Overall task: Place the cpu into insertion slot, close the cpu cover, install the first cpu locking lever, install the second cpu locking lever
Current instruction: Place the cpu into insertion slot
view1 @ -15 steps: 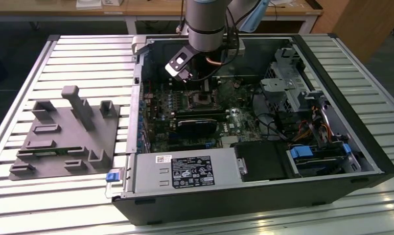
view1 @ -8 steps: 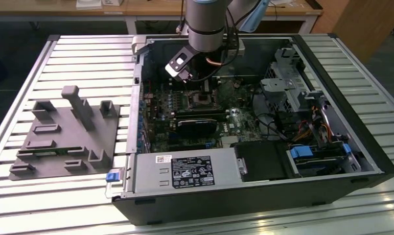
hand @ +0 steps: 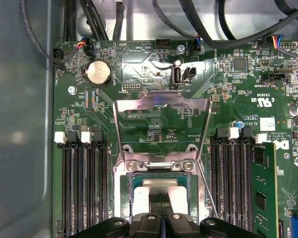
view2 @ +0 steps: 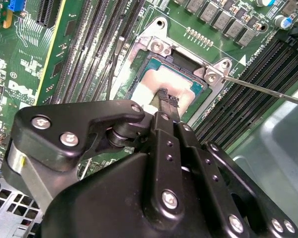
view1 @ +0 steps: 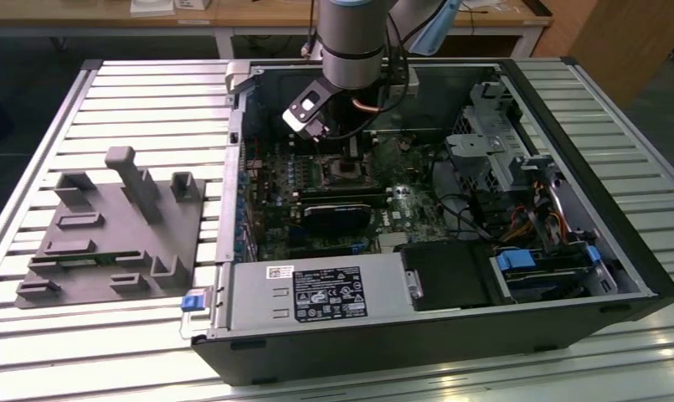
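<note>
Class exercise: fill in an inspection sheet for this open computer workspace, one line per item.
Surface: slatted metal table, holding an open computer case.
Job's things: cpu lies in the insertion slot; cpu cover is open, tipped back.
Clutter: grey moulded fixture on the table.
Grippers: end effector shut, tip at the cpu's face.
Cables: black cables along the board's edge.
Surroundings: wooden benches behind.

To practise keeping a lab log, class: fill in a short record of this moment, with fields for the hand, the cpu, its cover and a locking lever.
hand: fingers shut together, tips at the cpu
cpu: lying flat in the insertion slot
cpu cover: open, swung back off the slot
locking lever: thin rod beside the slot, not latched
stage: cpu seated; cover not yet closed
</note>
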Robot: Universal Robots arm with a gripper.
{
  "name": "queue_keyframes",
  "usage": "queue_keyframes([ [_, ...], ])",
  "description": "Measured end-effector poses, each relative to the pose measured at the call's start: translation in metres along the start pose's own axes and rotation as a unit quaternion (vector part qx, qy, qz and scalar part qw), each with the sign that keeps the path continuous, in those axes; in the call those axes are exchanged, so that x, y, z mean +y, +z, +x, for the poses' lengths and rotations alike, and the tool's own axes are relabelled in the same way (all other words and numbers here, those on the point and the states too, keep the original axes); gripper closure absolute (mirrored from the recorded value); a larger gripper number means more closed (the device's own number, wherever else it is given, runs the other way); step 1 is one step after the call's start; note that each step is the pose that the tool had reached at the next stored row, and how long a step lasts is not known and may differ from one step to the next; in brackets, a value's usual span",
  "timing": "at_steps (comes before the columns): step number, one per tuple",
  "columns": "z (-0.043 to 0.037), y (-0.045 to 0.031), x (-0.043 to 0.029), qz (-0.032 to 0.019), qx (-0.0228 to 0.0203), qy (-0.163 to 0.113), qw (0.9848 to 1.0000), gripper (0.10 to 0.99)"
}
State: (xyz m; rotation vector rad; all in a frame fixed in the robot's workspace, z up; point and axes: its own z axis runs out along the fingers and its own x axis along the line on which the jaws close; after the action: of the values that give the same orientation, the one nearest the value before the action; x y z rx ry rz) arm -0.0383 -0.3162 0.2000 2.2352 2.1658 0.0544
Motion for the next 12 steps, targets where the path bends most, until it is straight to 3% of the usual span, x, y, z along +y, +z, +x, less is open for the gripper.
queue_keyframes([
  [12,0.0000,-0.0177,0.0007,0.0002,-0.0002,0.000,1.0000,0.980],
])
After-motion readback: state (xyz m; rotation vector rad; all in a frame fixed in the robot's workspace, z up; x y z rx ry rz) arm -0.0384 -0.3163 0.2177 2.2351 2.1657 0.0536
